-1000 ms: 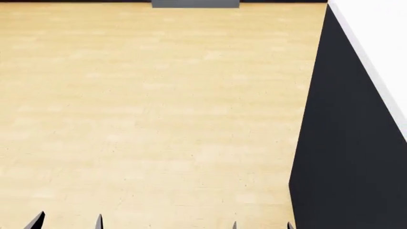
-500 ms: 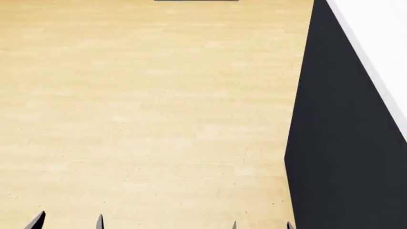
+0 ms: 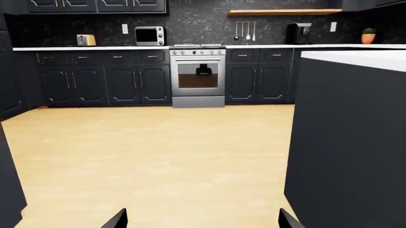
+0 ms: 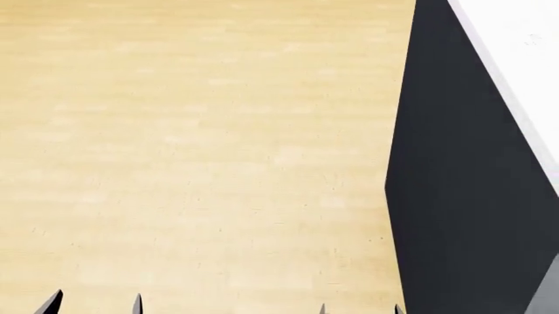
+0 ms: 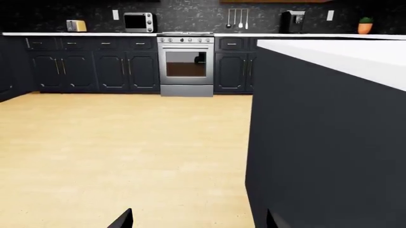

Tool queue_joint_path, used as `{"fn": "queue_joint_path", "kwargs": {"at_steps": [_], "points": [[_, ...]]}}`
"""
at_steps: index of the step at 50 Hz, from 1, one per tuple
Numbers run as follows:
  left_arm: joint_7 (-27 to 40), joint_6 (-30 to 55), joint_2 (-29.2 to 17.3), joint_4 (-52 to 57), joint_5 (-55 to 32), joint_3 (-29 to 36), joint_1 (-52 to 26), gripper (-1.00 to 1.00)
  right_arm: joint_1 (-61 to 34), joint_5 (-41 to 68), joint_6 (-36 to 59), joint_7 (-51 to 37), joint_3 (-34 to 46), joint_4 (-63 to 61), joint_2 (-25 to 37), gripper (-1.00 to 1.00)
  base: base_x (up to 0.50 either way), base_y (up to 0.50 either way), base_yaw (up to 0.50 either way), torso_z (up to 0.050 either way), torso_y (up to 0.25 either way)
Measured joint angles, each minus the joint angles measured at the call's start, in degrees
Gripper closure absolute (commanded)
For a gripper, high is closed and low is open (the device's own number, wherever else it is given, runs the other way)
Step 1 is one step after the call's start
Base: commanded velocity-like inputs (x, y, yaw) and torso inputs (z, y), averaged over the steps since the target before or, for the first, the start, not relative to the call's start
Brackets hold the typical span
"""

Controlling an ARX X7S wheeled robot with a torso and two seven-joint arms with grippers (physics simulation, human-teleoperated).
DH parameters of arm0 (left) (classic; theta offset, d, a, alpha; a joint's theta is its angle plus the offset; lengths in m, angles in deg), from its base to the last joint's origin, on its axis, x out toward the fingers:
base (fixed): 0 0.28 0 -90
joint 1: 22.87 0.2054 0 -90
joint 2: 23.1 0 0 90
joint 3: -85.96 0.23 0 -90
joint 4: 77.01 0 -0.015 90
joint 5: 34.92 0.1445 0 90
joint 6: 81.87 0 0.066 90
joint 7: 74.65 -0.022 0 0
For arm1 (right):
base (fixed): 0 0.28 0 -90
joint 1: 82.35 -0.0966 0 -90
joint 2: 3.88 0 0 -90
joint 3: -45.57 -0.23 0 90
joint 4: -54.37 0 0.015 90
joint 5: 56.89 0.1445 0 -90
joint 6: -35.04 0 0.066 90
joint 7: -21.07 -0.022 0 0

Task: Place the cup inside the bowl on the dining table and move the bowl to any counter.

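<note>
The cup and the bowl are out of view in all frames. The dining table [image 4: 511, 46], white-topped with a plain dark side, stands at the right of the head view. It also shows in the left wrist view [image 3: 362, 59] and the right wrist view [image 5: 343, 54]. My left gripper [image 4: 94, 306] is open and empty, high over the floor, its tips wide apart in the left wrist view [image 3: 201, 223]. My right gripper [image 4: 360, 310] is open and empty, close beside the table's dark side; it also shows in the right wrist view [image 5: 198, 223]. The counter [image 3: 89, 48] runs along the far wall.
Light wood floor [image 4: 201, 150] stretches ahead and to the left. A steel oven [image 3: 197, 76] sits in the far counter run, with a microwave [image 3: 149, 35] and a toaster [image 3: 85, 40] on the counter to its left. A dark cabinet edge [image 3: 9, 190] is close beside the left arm. A grey edge [image 4: 546, 294] shows at the head view's lower right.
The head view has moved back over the floor: the grey strip at its top has slid out of view. The table's dark side has shifted left and grown larger. Both grippers stay open.
</note>
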Motion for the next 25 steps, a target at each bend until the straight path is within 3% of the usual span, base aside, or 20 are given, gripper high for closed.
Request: {"fn": "queue_joint_path", "kwargs": {"at_steps": [13, 25], "points": [[0.31, -0.01, -0.26, 0.01, -0.18, 0.41, -0.10, -1.00, -0.06, 0.48, -0.42, -0.13, 0.27, 0.08, 0.21, -1.00, -0.50, -0.04, 0.00, 0.000, 0.000], [0.56, 0.08, -0.62, 0.05, -0.39, 0.73, -0.08, -1.00, 0.36, 1.71, -1.64, -0.16, -0.02, -0.22, 0.23, -1.00, -0.40, -0.43, 0.00, 0.000, 0.000]]}}
